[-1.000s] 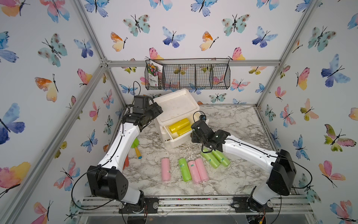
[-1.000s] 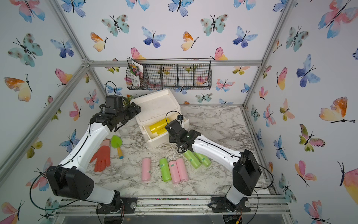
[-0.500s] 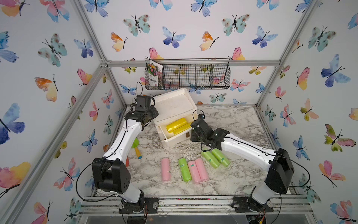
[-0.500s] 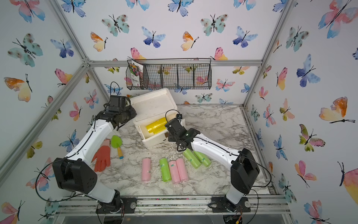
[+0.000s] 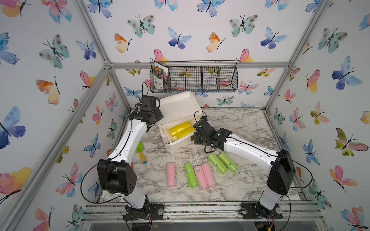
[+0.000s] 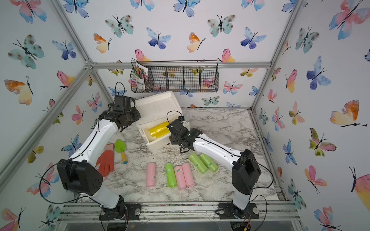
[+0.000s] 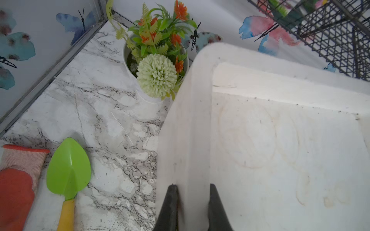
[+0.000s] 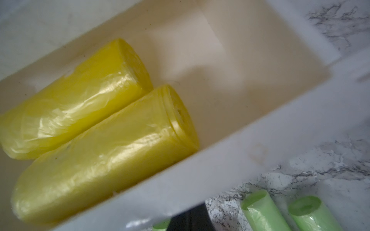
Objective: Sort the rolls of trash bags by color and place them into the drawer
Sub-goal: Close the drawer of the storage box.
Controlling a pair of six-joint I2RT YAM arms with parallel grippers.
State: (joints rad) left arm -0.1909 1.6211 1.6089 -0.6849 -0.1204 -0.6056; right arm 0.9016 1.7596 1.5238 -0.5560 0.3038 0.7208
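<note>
Left claw [image 7: 192, 186] stood wide over the box [image 5: 178, 108] a second ago; now its jaws pinch the box's left rim, one finger outside, one inside the shallow top. Right claw [image 5: 195, 138] has moved a little left and back with the drawer, narrow, jaws together, against the right end of the drawer [image 5: 176, 145] front. Whether it grips a handle there I cannot tell. Its wrist view shows only a dark fingertip under the front wall.

The drawer stands open toward the near side, and two yellow rolls [image 5: 181, 129] lie in it slantwise, toward its left end. Three pink rolls [image 5: 171, 175] and three green rolls [image 5: 217, 163] lie on the table [image 5: 250, 124], near centre, none touching the drawer. One green lies between the pinks, just beside a pink pair.

I judge the rim pinch thin. Any sideways pull by the left arm may tilt or drag the box, and the flowerpot [image 7: 156, 66] by the box's far left corner could be knocked. If the right claw pulls on, the drawer may come out and spill the yellows. If the left lets go, a push on the drawer likely slides the whole box. The slanted yellows also eat room, so the colours may mix.
</note>
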